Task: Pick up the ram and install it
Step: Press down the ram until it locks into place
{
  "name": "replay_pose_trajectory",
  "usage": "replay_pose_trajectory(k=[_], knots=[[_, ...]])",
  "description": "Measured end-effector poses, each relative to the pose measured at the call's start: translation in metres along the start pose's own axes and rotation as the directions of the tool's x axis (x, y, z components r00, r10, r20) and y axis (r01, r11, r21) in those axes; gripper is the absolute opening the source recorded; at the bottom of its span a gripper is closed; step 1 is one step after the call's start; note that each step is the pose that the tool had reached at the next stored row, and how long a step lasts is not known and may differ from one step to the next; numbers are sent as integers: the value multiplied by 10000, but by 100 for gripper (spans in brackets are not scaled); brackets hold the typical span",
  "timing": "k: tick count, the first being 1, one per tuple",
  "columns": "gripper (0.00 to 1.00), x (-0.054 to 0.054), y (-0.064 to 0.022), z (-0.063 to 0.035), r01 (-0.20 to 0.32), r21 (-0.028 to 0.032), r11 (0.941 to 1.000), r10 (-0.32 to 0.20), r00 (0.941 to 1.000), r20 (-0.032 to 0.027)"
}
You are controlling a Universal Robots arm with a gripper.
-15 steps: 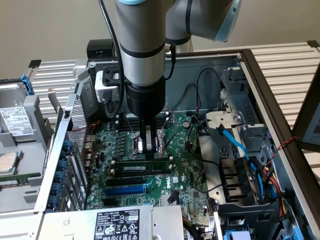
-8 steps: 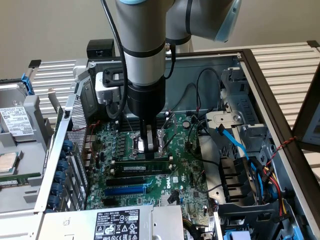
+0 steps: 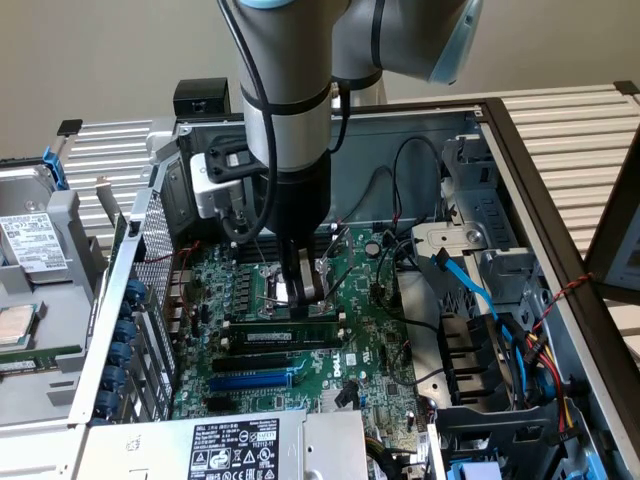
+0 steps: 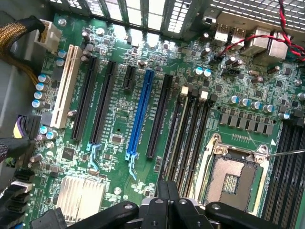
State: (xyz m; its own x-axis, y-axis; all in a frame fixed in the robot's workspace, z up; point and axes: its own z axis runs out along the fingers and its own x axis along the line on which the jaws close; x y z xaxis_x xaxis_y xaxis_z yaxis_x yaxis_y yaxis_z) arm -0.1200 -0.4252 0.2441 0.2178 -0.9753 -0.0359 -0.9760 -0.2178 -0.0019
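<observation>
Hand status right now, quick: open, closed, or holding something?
Hand: closed, fingers together, nothing visibly held; its tips are down by the ram on the motherboard.

Soft even room light, deep shadow inside grey metal computer case, pale glare across glossy green motherboard

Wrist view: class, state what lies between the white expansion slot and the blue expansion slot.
In the wrist view, two long black slots and a short black slot lie between the white expansion slot and the blue expansion slot.
</observation>
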Motion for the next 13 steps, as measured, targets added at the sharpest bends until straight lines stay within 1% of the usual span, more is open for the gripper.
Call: replay_pose_trajectory(k=[3, 5, 7, 8, 10, 12, 13], knots=[[11, 0, 0, 2, 535, -18, 9986, -535, 9986, 2], [11, 0, 0, 3, 897, -31, 9960, -897, 9960, 4], [11, 1, -3, 7, 1260, -43, 9920, -1260, 9920, 6], [11, 4, -15, 10, 1342, -46, 9909, -1342, 9910, 8], [11, 21, -96, 25, 1361, -46, 9907, -1361, 9907, 10], [11, 28, -119, 49, 1287, -33, 9917, -1287, 9917, 40], [11, 28, -119, 60, 1142, -23, 9935, -1142, 9934, 49]])
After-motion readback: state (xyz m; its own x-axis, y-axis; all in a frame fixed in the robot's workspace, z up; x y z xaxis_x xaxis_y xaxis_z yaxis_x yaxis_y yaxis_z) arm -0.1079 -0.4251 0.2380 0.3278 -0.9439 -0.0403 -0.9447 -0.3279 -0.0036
